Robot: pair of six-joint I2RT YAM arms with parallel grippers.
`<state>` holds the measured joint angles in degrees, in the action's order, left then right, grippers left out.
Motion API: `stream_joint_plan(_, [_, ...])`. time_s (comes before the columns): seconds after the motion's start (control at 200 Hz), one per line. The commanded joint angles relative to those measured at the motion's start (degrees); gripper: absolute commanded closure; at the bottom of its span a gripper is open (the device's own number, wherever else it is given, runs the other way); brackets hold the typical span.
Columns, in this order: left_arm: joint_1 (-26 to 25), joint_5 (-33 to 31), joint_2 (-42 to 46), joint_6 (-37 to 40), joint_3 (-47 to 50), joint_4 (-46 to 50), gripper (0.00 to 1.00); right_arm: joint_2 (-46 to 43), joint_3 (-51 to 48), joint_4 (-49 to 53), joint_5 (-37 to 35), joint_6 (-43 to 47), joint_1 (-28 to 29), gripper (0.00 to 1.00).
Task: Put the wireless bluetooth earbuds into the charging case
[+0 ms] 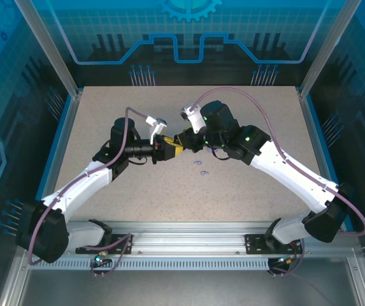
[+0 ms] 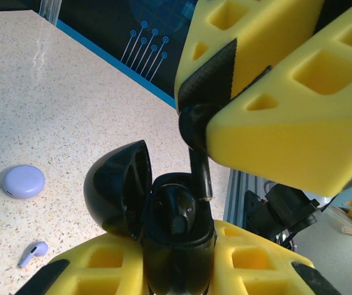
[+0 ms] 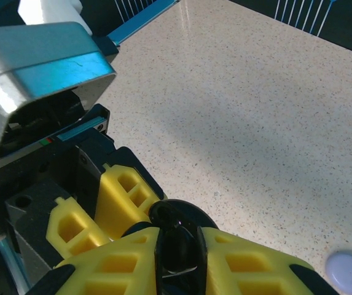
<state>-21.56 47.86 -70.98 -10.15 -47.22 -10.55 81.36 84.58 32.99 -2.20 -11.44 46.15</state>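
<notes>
Black earbud [image 2: 201, 175] is pinched stem-down btwn clenched fingers of right gripper [image 2: 203, 107], stem tip at mouth of black case [image 2: 176, 246]. Case, lid open, is clamped by left gripper [image 2: 179, 270] above mid-table. Lavender earbud [image 2: 33, 252] and closed lavender case [image 2: 23, 181] are seen near each other on tabletop [image 2: 71, 92].

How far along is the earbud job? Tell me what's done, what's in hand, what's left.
Done: the black case is open, clamped in the left gripper. In hand: the right gripper is shut on a black earbud, stem at the case's well, not seated. Left: seat it; a lavender earbud lies loose on the table near the closed lavender case. Whether another black bud is inside, I cannot tell.
</notes>
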Motion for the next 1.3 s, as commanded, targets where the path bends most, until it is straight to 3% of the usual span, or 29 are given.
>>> stream_joint_plan(0.0, [-0.3,0.9,1.0,1.5,-2.1,-0.4,0.81,1.0,1.6,1.6,-0.5,1.0,1.3,0.77])
stream_joint_plan(0.405, [-0.3,0.6,1.2,1.7,-2.0,-0.1,0.81,1.3,2.0,3.0,-5.3,1.2,1.6,0.77])
stream_joint_plan(1.295, [-0.3,-0.4,1.0,1.1,-2.2,-1.5,0.81,0.1,2.1,2.2,1.5,-0.9,0.7,0.78])
